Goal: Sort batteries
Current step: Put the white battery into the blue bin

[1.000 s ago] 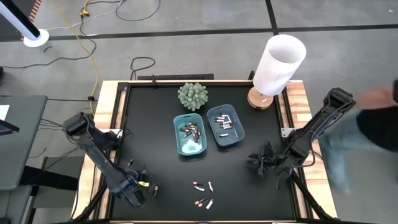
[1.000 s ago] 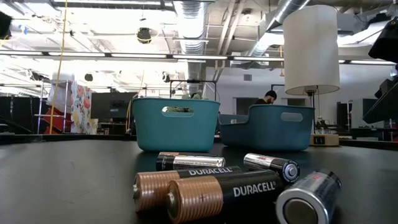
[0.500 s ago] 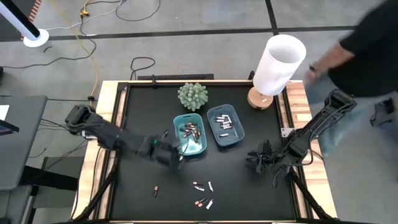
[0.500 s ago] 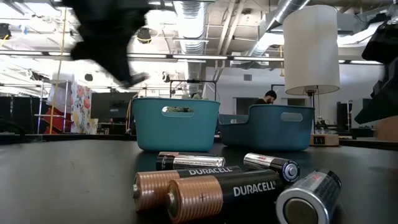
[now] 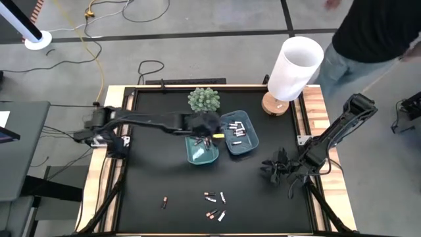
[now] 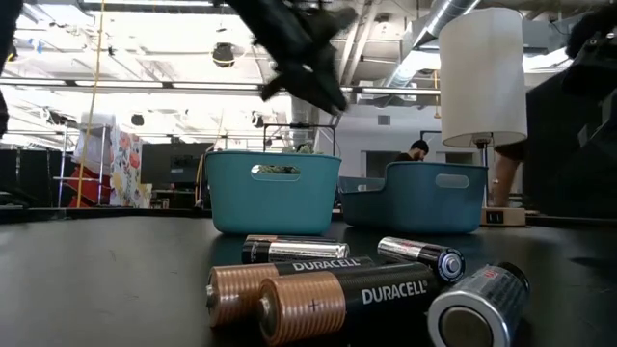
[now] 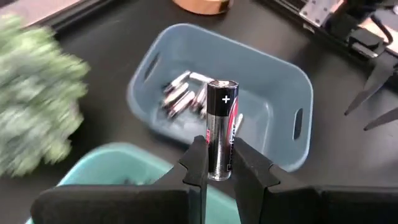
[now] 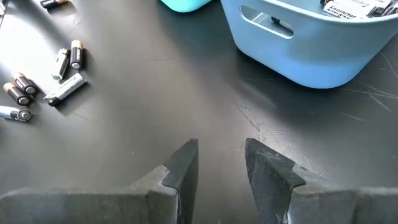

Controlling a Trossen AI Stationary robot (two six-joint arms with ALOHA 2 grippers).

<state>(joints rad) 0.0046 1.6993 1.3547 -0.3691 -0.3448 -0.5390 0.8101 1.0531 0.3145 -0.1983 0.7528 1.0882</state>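
Note:
Two trays stand side by side mid-table: a teal one (image 5: 200, 146) and a blue one (image 5: 239, 133), each with batteries inside. My left gripper (image 5: 213, 131) hovers over their far ends, shut on a black and silver battery (image 7: 221, 127); the low view shows it high above the trays (image 6: 304, 48). Several loose batteries (image 5: 214, 205) lie near the table's near edge, big in the low view (image 6: 337, 289). One more battery (image 5: 164, 202) lies alone to their left. My right gripper (image 5: 276, 170) waits open at the table's right side, low over bare table (image 8: 221, 163). My left gripper pinches the battery between its two fingers (image 7: 198, 163), which lie along its length on its lower half (image 7: 219, 167). The plus end (image 7: 222, 92) sticks out beyond the fingertips. The battery is lifted clear, above the blue tray (image 7: 273, 93).
A green plant (image 5: 203, 101) sits just behind the trays, and a white lamp on a wooden base (image 5: 294, 69) stands at the far right corner. A person in dark clothes (image 5: 375, 29) stands beyond that corner. Bare black table lies left of the trays.
My left arm has swung from the table's near left corner toward the far edge and right, rising until its gripper hangs over the trays with a battery in it. One battery shows on the table where the gripper was. The person has walked along the right side toward the far corner.

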